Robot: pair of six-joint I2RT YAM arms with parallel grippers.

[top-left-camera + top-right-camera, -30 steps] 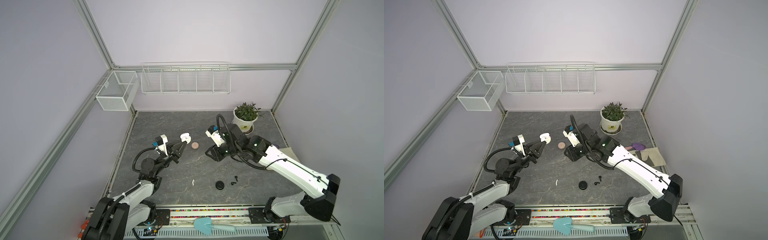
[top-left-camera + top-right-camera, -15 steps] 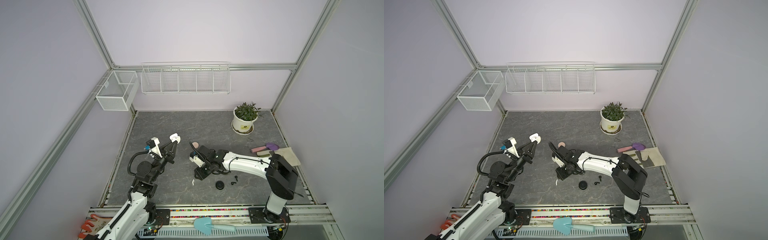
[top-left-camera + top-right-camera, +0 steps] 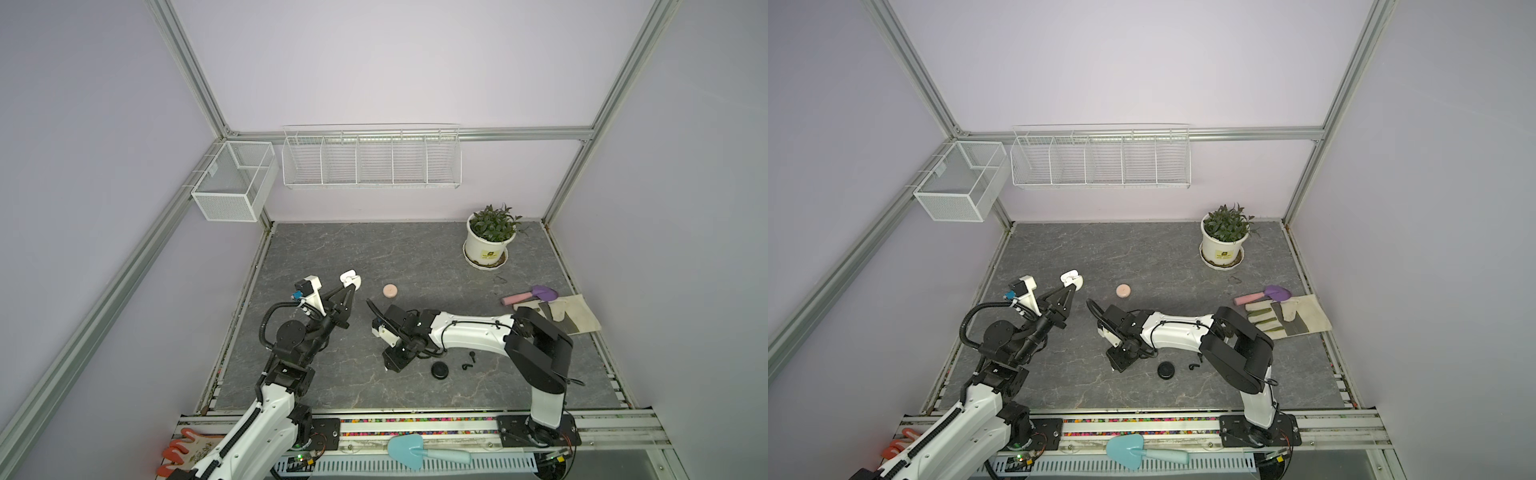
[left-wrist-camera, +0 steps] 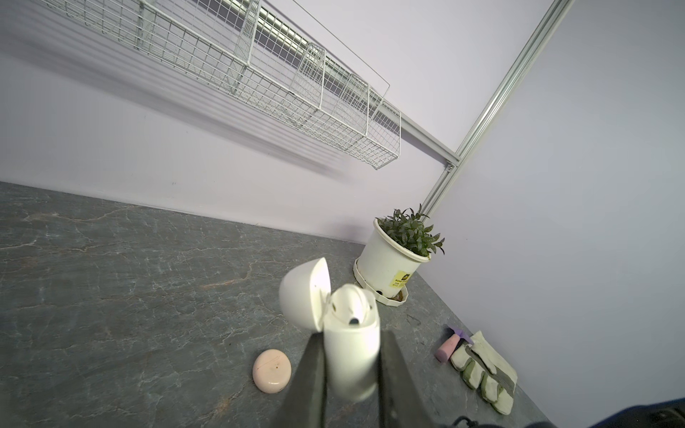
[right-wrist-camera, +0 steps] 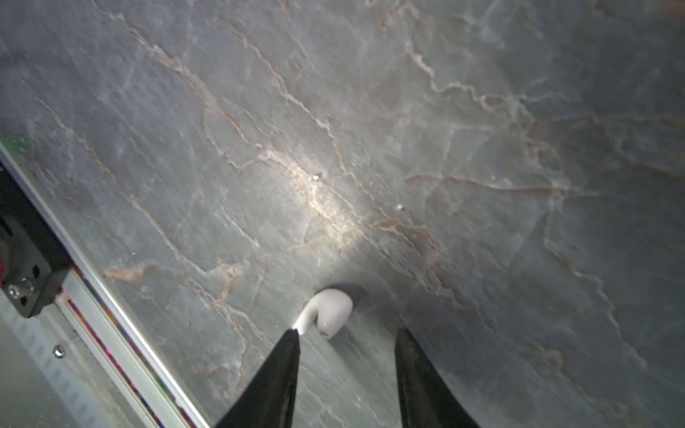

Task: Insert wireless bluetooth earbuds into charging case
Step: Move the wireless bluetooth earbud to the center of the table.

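Observation:
My left gripper [image 3: 348, 291] is shut on a white charging case [image 4: 352, 355], held above the table with its lid [image 4: 304, 292] flipped open. One white earbud [image 4: 352, 302] sits inside it. My right gripper [image 5: 347, 331] is open and points down at the table, its tips just short of a loose white earbud [image 5: 328, 311] lying there. One fingertip is close to the earbud's stem. In both top views that earbud is hidden under the right gripper [image 3: 395, 362]. Two black earbuds [image 3: 472, 354] [image 3: 467, 366] lie beside a round black case [image 3: 440, 370].
A pink round case [image 3: 390, 290] lies mid-table between the arms. A potted plant [image 3: 490, 245] stands at the back right. A purple trowel [image 3: 530, 295] and a work glove [image 3: 561, 316] lie at the right edge. A blue trowel [image 3: 415, 453] rests on the front rail.
My right arm swung from mid-table toward the front and lowered its gripper over the white earbud, jaws spreading wider. My left arm drew the open case a little to the left.

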